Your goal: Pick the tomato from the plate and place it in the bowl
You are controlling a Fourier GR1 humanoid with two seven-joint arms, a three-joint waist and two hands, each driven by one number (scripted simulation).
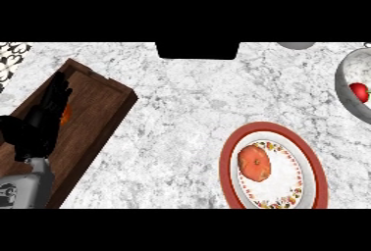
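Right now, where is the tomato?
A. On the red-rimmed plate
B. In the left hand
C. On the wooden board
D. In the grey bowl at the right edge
A: the tomato lies on the red-rimmed plate, with no hand near it.

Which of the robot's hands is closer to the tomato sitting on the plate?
Left, by default. The left hand hovers over the wooden board, far left of the tomato on the plate. The right hand is not in view.
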